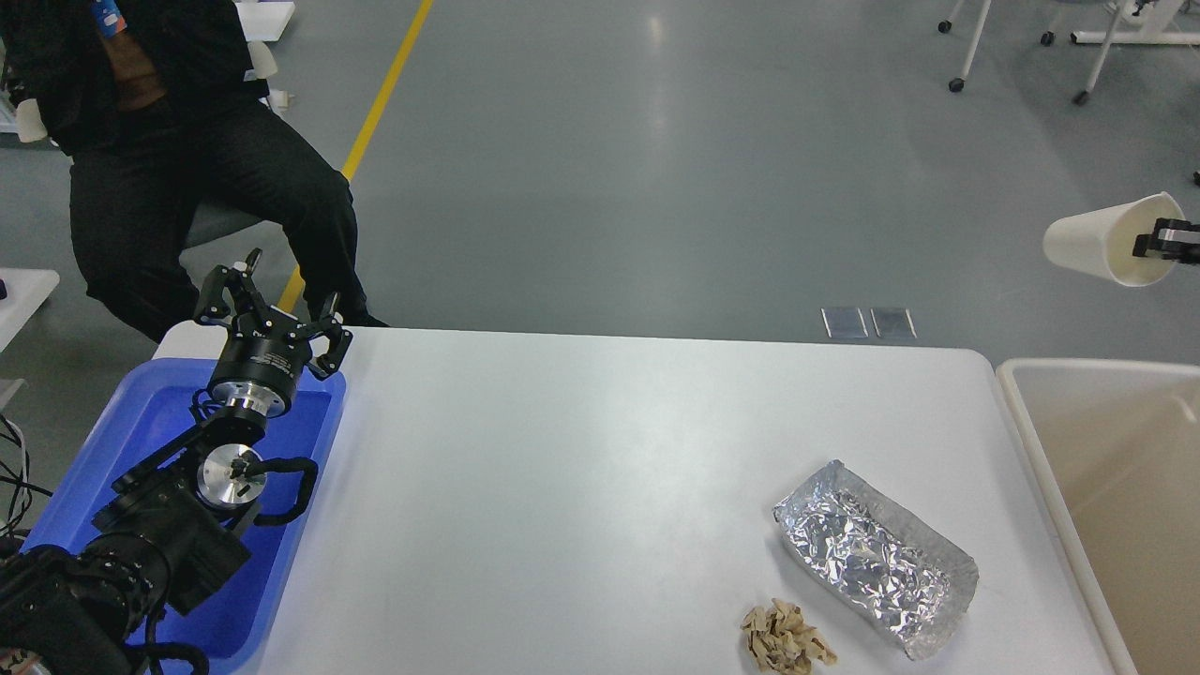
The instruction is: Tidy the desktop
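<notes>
The white desktop fills the middle of the head view. A crumpled foil tray lies on it at the front right. A tan crumpled paper wad lies just left of the foil at the front edge. My right gripper is at the right edge of the view, high above the beige bin, shut on the rim of a white paper cup that lies sideways in the air. My left gripper is open and empty, held over the far end of the blue tray.
A beige bin stands against the desktop's right edge. A person in black sits just beyond the desktop's far left corner, close behind my left gripper. Chair and table legs stand on the grey floor at the far right.
</notes>
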### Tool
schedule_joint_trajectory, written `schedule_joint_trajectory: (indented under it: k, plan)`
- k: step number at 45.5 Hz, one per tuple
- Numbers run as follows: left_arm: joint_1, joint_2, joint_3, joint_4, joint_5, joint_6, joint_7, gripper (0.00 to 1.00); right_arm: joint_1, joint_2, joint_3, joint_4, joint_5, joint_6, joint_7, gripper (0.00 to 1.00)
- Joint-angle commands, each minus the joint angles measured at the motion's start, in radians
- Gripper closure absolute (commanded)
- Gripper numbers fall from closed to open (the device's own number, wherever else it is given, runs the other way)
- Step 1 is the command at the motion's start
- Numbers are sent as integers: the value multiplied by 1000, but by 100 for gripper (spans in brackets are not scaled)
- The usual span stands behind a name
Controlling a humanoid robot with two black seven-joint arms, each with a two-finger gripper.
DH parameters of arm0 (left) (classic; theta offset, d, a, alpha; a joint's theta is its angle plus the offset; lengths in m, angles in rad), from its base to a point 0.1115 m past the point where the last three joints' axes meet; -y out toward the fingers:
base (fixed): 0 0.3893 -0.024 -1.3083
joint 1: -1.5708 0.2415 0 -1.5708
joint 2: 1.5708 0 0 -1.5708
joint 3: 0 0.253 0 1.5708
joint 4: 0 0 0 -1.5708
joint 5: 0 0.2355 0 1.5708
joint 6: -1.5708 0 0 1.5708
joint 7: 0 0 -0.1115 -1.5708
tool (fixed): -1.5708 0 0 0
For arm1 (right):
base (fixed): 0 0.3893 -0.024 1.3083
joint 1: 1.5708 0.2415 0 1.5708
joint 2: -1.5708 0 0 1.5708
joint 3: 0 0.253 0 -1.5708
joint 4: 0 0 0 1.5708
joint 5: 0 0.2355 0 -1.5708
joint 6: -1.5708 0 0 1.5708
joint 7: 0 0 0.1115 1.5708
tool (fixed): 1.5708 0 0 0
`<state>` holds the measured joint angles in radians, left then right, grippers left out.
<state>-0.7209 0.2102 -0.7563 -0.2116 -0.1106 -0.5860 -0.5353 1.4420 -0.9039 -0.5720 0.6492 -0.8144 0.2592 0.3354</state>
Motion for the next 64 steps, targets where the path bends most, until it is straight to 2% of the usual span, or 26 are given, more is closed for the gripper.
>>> schedule_joint_trajectory:
  k: [1, 6, 19, 27, 36, 47, 64]
  plan:
    - [0, 0, 0, 0, 0, 0, 0, 0, -222, -3, 1, -192, 355, -78, -59, 100]
    - [1, 0, 0, 0, 0, 0, 0, 0, -359, 23, 1, -214, 543, -147, -101, 100]
    - [1, 0, 0, 0, 0, 0, 0, 0, -549, 169, 20, -218, 773, -271, -141, 100]
    - [1, 0, 0, 0, 0, 0, 0, 0, -633, 273, 132, -278, 827, -333, -188, 100]
    - [1, 0, 0, 0, 0, 0, 0, 0, -724, 405, 271, -485, 828, -334, -259, 100]
    - [1, 0, 0, 0, 0, 0, 0, 0, -744, 436, 461, -537, 827, -374, -343, 100]
    - [1, 0, 0, 0, 0, 0, 0, 0, -762, 450, 512, -536, 828, -371, -346, 100]
